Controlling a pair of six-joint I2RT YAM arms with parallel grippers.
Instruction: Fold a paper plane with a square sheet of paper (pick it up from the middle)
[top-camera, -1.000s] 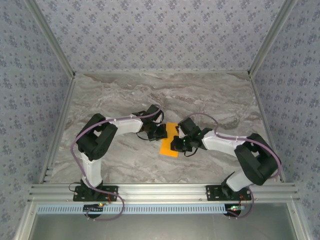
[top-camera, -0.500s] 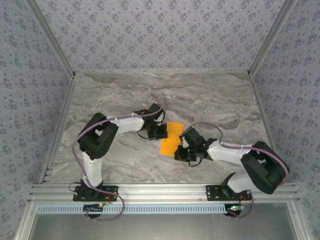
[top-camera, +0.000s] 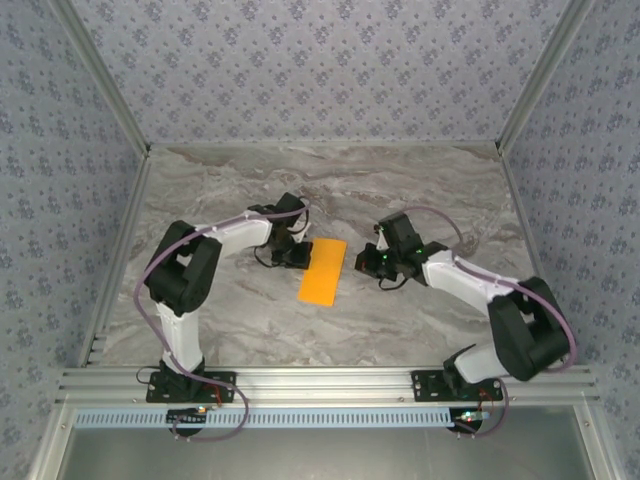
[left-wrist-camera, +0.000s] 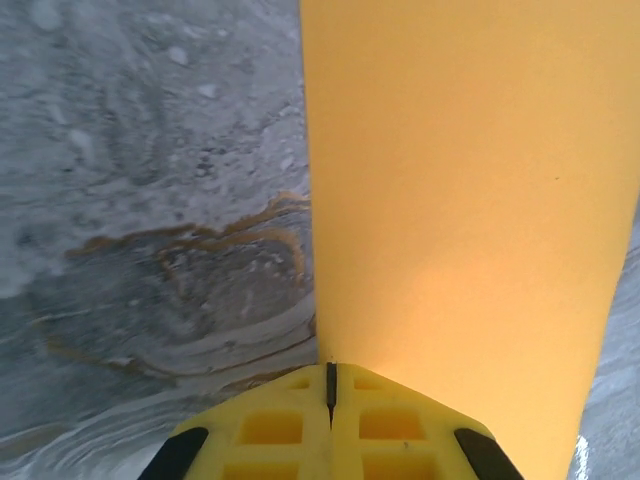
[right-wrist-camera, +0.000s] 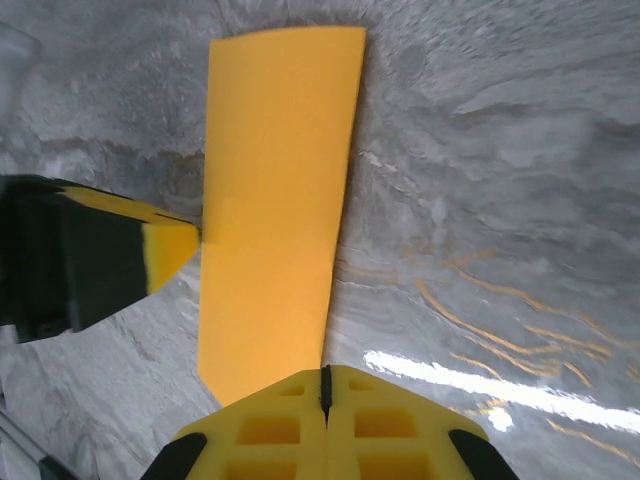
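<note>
An orange sheet of paper lies flat on a grey marbled worktop. From overhead it reads as a narrow rectangle, long and slim rather than square, slanted so that its far end leans toward the right arm's side. Its surface is plain and unmarked.

The left gripper sits at the paper's left long edge, about midway along it. Its yellow jaws are pressed fully together, with only a thin dark seam between them. In the left wrist view the paper's edge starts right at that seam and spreads away across the worktop. The right wrist view shows the yellow tip touching the same edge from the side. Whether the paper's edge is nipped between the jaws or merely touched by them cannot be told.

The right gripper is on the opposite side of the paper, near its right long edge, with a strip of bare worktop between them in the overhead view. Its jaws are also closed tight and grip nothing. From its wrist camera the closed yellow tips point along the paper's length, the near corner of the sheet just ahead of them.
</note>
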